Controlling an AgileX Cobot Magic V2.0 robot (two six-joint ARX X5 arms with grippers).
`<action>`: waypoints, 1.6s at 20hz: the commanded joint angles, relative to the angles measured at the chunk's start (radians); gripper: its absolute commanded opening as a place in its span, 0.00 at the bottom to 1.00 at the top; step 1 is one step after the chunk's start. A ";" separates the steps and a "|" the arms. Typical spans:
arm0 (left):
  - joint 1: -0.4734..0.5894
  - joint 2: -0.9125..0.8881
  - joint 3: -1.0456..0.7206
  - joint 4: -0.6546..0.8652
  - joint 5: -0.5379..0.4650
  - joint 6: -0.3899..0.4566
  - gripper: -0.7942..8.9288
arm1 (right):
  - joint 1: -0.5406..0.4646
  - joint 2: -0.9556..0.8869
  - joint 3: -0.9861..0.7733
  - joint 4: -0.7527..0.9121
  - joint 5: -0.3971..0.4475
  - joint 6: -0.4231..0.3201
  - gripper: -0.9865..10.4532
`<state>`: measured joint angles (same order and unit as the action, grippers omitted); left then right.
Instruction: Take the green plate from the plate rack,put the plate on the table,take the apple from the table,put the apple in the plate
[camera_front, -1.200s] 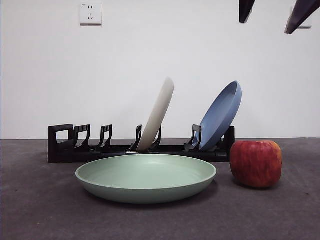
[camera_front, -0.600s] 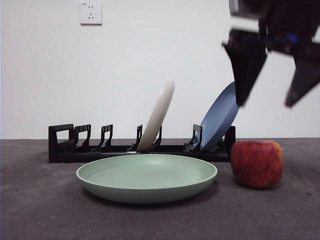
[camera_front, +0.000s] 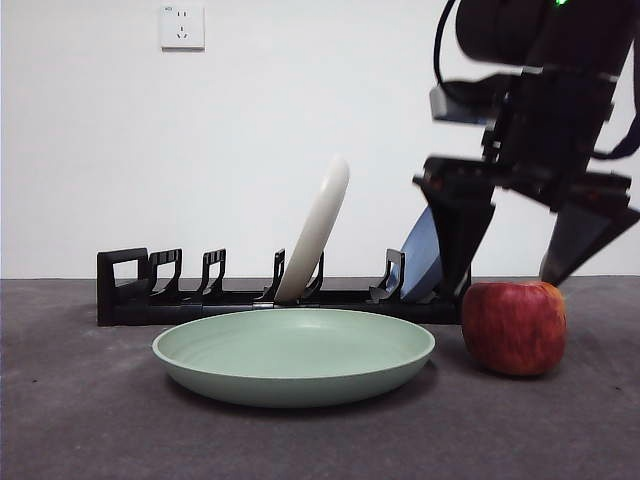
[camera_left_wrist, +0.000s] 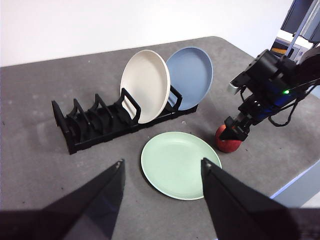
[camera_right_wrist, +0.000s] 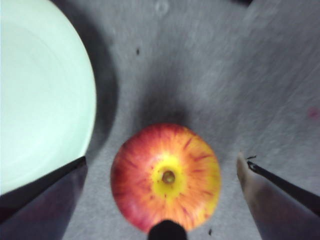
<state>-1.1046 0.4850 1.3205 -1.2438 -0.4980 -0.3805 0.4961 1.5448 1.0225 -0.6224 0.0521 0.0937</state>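
Our right gripper (camera_front: 510, 275) hangs above the apple (camera_front: 514, 327), jaws wide apart, one each side. We should descend straight, keeping the stem centred between them, then close gently.

The right gripper (camera_front: 510, 285) is hanging at the right of the front frame, jaws spread wide and pointing down. The left gripper (camera_left_wrist: 162, 172) is sitting open, raised high.

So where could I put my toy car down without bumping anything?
Bare table lies in front of the rack, beside the green plate. Crowded: the apple, where the right claw hangs open above it.
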 joint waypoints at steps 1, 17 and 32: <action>-0.001 -0.003 -0.003 0.002 -0.001 -0.021 0.35 | 0.000 0.045 -0.008 0.009 -0.003 0.010 0.53; -0.001 -0.002 -0.003 0.001 0.000 -0.030 0.35 | 0.002 0.058 0.280 -0.207 -0.352 0.011 0.08; -0.002 0.004 -0.003 -0.078 0.008 -0.061 0.35 | 0.293 0.208 0.325 0.100 -0.101 0.123 0.08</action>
<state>-1.1046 0.4892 1.3205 -1.3251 -0.4881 -0.4316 0.7906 1.7473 1.3464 -0.5301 -0.0509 0.2066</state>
